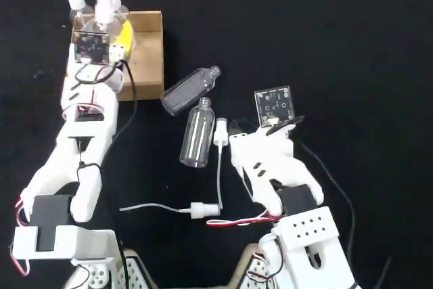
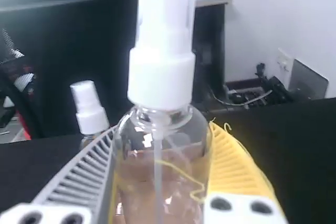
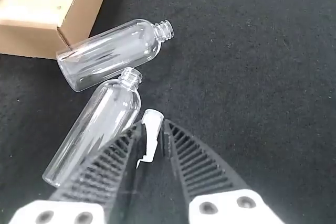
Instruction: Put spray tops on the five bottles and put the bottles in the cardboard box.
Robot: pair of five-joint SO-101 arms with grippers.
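My left gripper (image 2: 160, 148) is shut on a clear bottle (image 2: 157, 182) with a white spray top (image 2: 163, 51), held upright over the far end of the cardboard box (image 1: 147, 52). A second capped bottle (image 1: 76, 1) stands just beside it. Two uncapped clear bottles (image 1: 191, 89) (image 1: 196, 135) lie on the black table right of the box. My right gripper (image 3: 151, 125) is shut and empty near a white spray top (image 3: 150, 137), which lies close to the neck of the nearer lying bottle (image 3: 97, 132). This top's thin tube (image 1: 218, 174) trails back toward the robot's base.
Another loose spray top (image 1: 203, 209) lies near the front of the table, its long tube (image 1: 149, 206) stretching left. A red and white cable (image 1: 237, 221) runs by the right arm's base. The black tabletop (image 1: 365, 65) stretches off to the right.
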